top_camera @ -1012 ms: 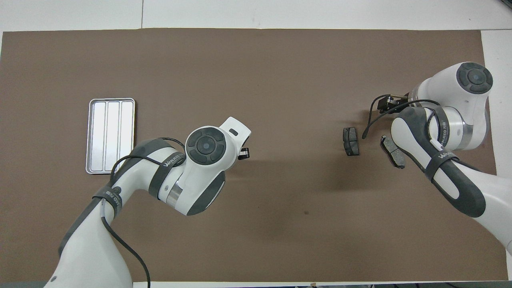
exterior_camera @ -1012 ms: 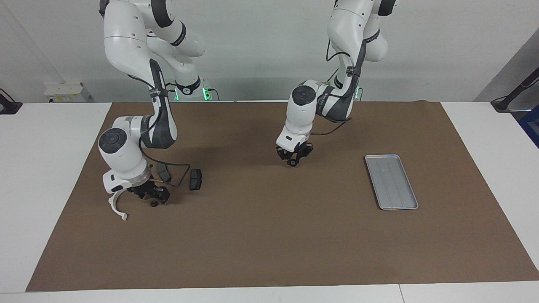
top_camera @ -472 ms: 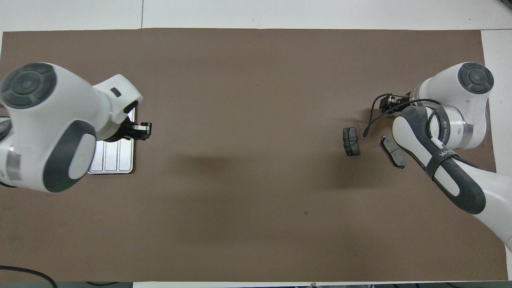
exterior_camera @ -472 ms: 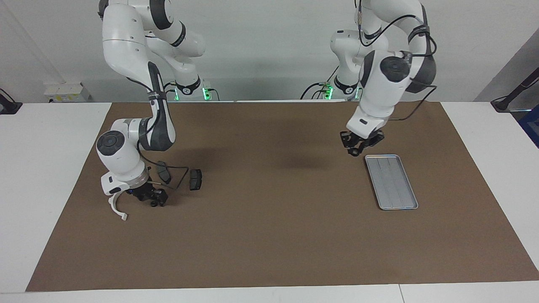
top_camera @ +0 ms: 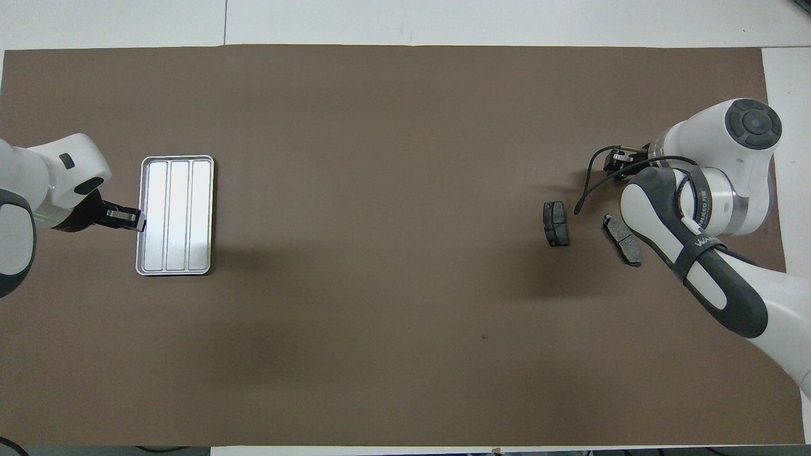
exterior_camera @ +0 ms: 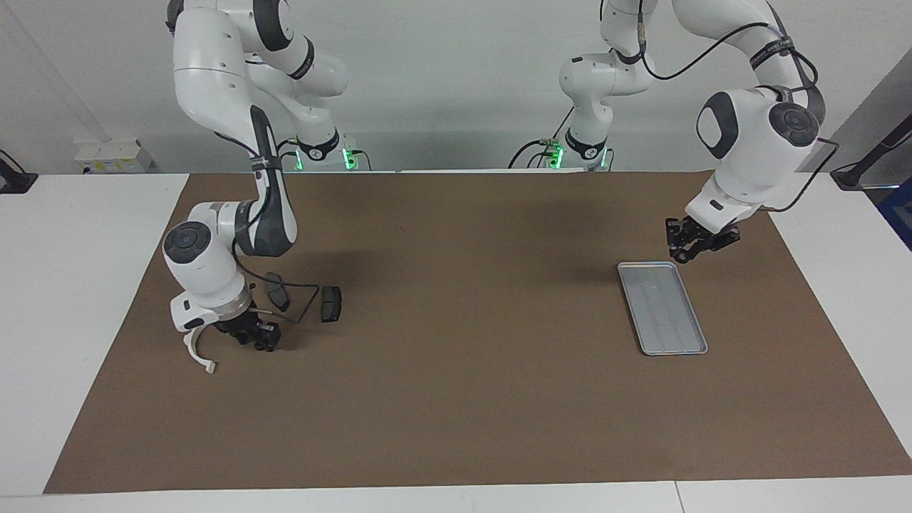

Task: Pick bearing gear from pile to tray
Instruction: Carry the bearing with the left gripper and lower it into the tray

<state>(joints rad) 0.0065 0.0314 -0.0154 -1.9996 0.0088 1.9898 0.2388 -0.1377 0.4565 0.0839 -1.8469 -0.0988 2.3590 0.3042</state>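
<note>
Bench [exterior_camera: 456, 427] covered by a brown mat, with the tray [exterior_camera: 662, 308] as landmark. The tray lies flat toward the left arm's end of the bench and holds nothing. The left pincer [exterior_camera: 685, 251] hangs in the air over the middle of the tray's outer long side, its fingertips drawn together; whether it grips anything cannot be told. The pile lies well apart from the tray, toward the right arm's end: 2 dark grey plates [exterior_camera: 330, 303] side by side and 1 white curved bracket [exterior_camera: 197, 353]. The right pincer [exterior_camera: 265, 340] is down at the mat between bracket and plates; how far it is open cannot be told.
</note>
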